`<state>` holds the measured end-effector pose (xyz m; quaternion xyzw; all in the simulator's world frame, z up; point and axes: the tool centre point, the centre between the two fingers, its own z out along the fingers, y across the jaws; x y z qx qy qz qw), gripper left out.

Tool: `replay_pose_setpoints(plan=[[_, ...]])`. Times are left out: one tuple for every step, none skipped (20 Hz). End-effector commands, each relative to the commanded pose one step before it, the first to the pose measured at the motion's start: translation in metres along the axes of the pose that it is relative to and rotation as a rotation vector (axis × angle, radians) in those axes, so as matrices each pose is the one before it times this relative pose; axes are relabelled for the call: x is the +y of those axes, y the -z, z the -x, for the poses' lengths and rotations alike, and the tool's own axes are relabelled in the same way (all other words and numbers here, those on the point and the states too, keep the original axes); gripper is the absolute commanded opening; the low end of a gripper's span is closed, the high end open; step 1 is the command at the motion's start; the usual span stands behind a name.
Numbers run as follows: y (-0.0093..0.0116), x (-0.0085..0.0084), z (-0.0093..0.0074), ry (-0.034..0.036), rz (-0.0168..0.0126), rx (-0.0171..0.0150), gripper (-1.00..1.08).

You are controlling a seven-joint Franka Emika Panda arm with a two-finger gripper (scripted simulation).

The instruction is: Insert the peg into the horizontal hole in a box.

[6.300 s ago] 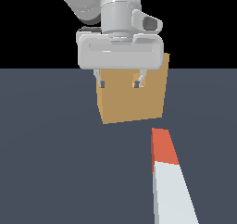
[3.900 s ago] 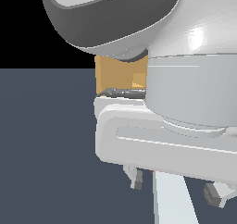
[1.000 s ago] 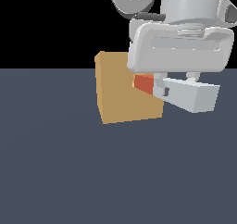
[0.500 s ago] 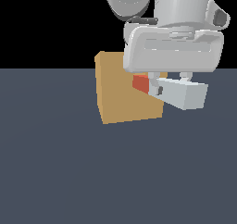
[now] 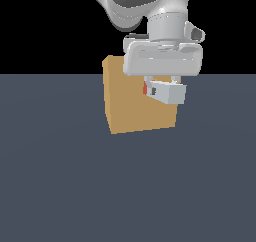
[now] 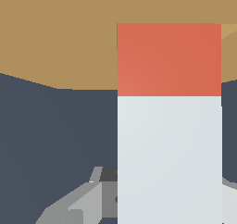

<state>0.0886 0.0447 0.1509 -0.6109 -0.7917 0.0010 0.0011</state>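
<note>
The tan-orange box stands on the dark floor in the middle of the exterior view. My gripper hangs in front of the box's upper right part, shut on the peg. I see the peg end-on: its pale grey end faces the camera and a sliver of its orange-red end touches the box face. In the wrist view the peg runs toward the box, its orange-red tip against the tan face. A lighter patch beside the tip may be the hole; the rest is hidden.
The dark grey floor spreads around the box. The arm's white body rises above the gripper toward the top of the exterior view.
The gripper with the peg has moved toward the box. Less of the orange-red end shows in the exterior view now, and the peg looks shorter.
</note>
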Motion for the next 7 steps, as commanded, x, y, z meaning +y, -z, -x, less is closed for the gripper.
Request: replay_pose_setpoints(plan=[[0.00297,0.00106,-0.01447,-0.00164,0.00512,-0.00134,-1.00],[0.00033,0.00015,-0.00404,-0.00006,0.00047,-0.00011,-1.00],[0.00000,0.00029,-0.00313,0.00000,0.00000,0.00000,-1.00],[0.00000,0.00035,-0.00221,0.00000,0.00000,0.00000,-1.00],[0.00001,0.00040,-0.00129,0.00000,0.00000,0.00000,-1.00],[0.00001,0.00036,-0.00045,0.00000,0.00000,0.00000,-1.00],[0.00000,0.00013,-0.00004,0.00000,0.00000,0.00000,-1.00]])
